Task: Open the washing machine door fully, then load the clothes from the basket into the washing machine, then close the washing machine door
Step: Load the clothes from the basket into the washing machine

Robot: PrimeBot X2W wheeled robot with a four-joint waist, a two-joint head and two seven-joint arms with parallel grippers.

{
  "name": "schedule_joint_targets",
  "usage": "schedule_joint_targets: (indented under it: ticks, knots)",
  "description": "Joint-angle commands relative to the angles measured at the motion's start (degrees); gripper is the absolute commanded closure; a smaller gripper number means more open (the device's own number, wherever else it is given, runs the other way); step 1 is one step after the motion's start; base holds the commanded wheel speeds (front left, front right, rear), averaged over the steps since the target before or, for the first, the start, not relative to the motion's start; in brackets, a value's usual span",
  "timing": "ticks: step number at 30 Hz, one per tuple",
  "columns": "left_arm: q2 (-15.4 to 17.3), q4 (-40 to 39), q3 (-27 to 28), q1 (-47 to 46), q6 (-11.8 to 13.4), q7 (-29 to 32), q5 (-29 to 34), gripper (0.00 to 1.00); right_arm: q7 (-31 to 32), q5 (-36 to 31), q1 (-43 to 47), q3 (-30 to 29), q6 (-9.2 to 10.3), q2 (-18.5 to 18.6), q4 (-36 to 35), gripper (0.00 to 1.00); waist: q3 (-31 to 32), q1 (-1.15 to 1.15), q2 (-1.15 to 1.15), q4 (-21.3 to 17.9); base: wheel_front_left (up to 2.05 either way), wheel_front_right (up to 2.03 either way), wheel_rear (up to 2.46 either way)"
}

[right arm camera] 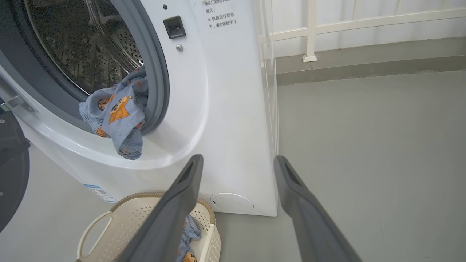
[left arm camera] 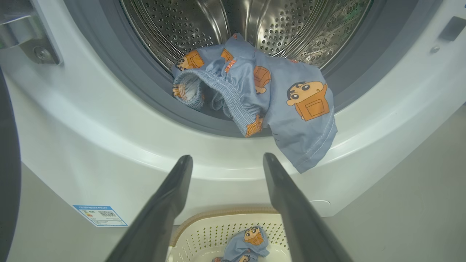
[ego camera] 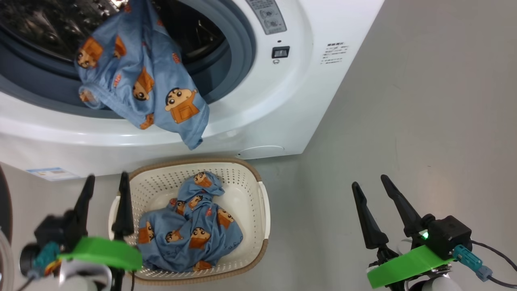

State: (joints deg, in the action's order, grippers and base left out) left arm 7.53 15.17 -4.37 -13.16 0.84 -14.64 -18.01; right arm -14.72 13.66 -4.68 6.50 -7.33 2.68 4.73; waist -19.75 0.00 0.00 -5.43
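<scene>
Blue garment [ego camera: 141, 81] is hanging over the washer [ego camera: 282, 101] lip; other clothes [ego camera: 190, 230] are lying in the basket [ego camera: 246, 190]. Left hand [ego camera: 107, 176] and right hand [ego camera: 369, 180] are hovering spread, empty; I'm judging the left should be reaching deep into that bunched pile.

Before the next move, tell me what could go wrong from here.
1. One garment hangs half out over the grey gasket and the washing machine's front lip; it could slide out, or get pinched if the door is shut.
2. More clothes lie in the basket; closing now would leave them behind.
3. The open left gripper hovers at the basket's rim and might nudge it.
</scene>
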Motion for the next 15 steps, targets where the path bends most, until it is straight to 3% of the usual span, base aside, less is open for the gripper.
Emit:
schedule_joint_targets:
  ticks: [1, 15]
  knots:
    - [0.8, -3.3, 2.4, 2.6, 0.3, -0.4, 0.3, 0.00, -0.3, -1.0, 0.7, 0.9, -0.16, 0.2, -1.6, 0.00, 0.3, 0.00, 0.00, 0.4, 0.00, 0.00, 0.00]
    - [1.0, -13.7, 3.1, 12.4, 1.0, 0.3, -0.6, 0.00, -0.3, -1.3, 2.6, -0.9, -0.16, 0.2, -1.8, 0.00, 1.8, 0.00, 0.00, 0.9, 0.00, 0.00, 0.00]
